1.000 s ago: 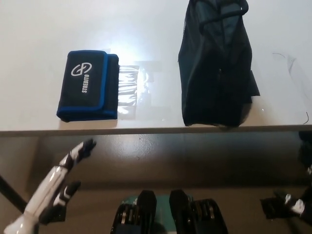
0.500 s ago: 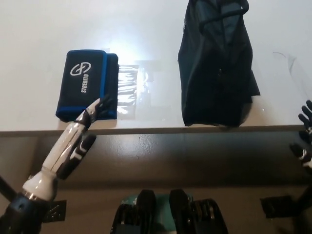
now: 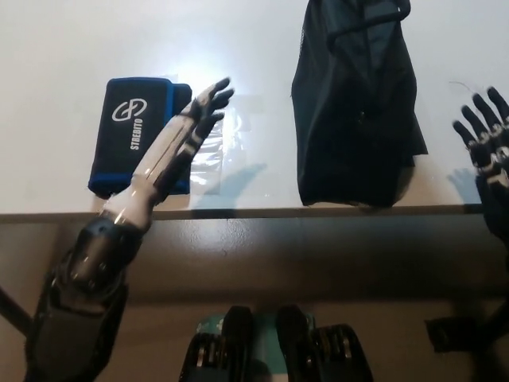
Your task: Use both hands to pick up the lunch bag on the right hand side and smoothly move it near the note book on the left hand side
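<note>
Robot hand [image 3: 184, 134] empty, dark slumped lunch bag [image 3: 355, 103]

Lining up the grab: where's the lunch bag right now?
Head view: the lunch bag lies on the table, right of centre, between the left hand and right hand, near the front edge.

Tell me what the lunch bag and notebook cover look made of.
Lunch bag: soft dark fabric, probably matte nylon; it slumps and creases. Notebook: black textile-like cover with blue edging and a white printed logo; the exact material is unclear.
</note>
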You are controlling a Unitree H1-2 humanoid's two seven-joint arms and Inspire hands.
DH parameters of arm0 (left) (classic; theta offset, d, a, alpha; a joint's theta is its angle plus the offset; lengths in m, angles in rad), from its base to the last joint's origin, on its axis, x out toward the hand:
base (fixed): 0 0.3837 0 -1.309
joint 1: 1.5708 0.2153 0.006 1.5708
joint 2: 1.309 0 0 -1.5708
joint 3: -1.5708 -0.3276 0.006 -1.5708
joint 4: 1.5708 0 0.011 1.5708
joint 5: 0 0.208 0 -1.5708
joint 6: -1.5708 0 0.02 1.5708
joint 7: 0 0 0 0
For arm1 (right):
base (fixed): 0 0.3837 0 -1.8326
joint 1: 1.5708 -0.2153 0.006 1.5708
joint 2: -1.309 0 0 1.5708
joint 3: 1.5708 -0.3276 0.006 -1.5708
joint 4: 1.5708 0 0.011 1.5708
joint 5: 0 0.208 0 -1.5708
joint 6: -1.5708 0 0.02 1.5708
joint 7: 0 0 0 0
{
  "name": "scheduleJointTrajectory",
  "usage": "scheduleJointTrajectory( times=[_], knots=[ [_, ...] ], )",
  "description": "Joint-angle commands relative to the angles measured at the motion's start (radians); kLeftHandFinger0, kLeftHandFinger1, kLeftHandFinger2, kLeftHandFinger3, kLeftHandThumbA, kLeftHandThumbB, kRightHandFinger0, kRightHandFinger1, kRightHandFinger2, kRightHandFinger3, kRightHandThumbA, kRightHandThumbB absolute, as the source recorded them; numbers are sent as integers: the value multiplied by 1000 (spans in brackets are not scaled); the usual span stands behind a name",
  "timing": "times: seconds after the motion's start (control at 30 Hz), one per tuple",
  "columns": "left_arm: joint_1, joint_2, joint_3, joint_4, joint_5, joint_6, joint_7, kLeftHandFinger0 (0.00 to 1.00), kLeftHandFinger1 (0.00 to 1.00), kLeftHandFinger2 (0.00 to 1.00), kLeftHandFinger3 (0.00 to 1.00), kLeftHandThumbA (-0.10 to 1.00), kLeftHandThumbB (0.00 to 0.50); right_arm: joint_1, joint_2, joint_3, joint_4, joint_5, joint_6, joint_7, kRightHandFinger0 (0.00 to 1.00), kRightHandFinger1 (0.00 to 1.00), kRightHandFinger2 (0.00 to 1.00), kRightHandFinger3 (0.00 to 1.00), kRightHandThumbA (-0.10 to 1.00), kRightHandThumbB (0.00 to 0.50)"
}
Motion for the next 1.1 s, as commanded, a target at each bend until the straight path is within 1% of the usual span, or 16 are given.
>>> scheduleJointTrajectory(
  times=[0.0,0.13,0.23,0.33,0.43,0.57,0.6,0.67,0.7,0.73,0.8,0.93,0.97,1.0,1.03,1.07],
  knots=[
    [-123,-28,0,80,0,66,-4,1000,1000,1000,1000,1000,378,-112,16,-30,52,184,122,68,1000,1000,1000,1000,1000,364],
    [-172,-59,16,119,-32,128,0,1000,1000,1000,1000,1000,371,-184,14,-27,127,154,108,79,1000,1000,1000,1000,1000,367],
    [-210,-72,22,165,-29,130,5,1000,1000,1000,1000,1000,373,-236,12,-31,171,151,111,87,1000,1000,1000,1000,1000,364],
    [-239,-86,34,199,-49,118,-5,1000,1000,1000,1000,1000,377,-273,9,-34,185,141,122,74,1000,1000,1000,1000,1000,385],
    [-260,-109,49,210,-79,134,-15,1000,1000,1000,1000,1000,391,-306,7,-35,209,131,112,84,1000,1000,1000,1000,1000,373],
    [-301,-143,61,244,-108,163,-20,1000,1000,1000,1000,1000,408,-349,13,-39,234,126,118,80,1000,1000,1000,1000,1000,388],
    [-304,-147,62,247,-109,164,-20,1000,1000,1000,1000,1000,408,-353,14,-40,236,124,119,79,1000,1000,1000,1000,1000,376],
    [-323,-158,59,263,-99,164,-13,1000,1000,1000,1000,1000,421,-371,18,-42,255,119,114,78,1000,1000,1000,1000,1000,383],
    [-336,-165,56,280,-97,151,-10,1000,1000,1000,1000,1000,411,-381,19,-41,271,114,107,84,1000,1000,1000,1000,1000,387],
    [-347,-173,57,297,-97,150,-7,1000,1000,1000,1000,1000,419,-388,22,-42,280,111,104,82,1000,1000,1000,1000,1000,391],
    [-365,-183,61,323,-104,143,-8,1000,1000,1000,1000,1000,452,-400,26,-42,292,107,99,81,1000,1000,1000,1000,1000,397],
    [-395,-200,63,377,-118,107,-19,1000,1000,1000,1000,1000,445,-427,30,-41,331,100,81,98,1000,1000,1000,1000,1000,386],
    [-397,-205,63,376,-121,115,-19,1000,1000,1000,1000,1000,444,-434,31,-39,344,95,69,107,1000,1000,1000,1000,1000,382],
    [-399,-210,62,379,-121,119,-19,1000,1000,1000,1000,1000,456,-438,32,-36,352,83,59,102,1000,1000,1000,1000,1000,380],
    [-402,-218,59,382,-121,132,-20,1000,1000,1000,1000,1000,460,-444,32,-23,365,34,29,80,1000,1000,1000,1000,1000,376],
    [-403,-219,58,383,-121,135,-20,1000,1000,1000,1000,1000,461,-445,33,-20,368,22,22,75,1000,1000,1000,1000,1000,376]
  ],
)
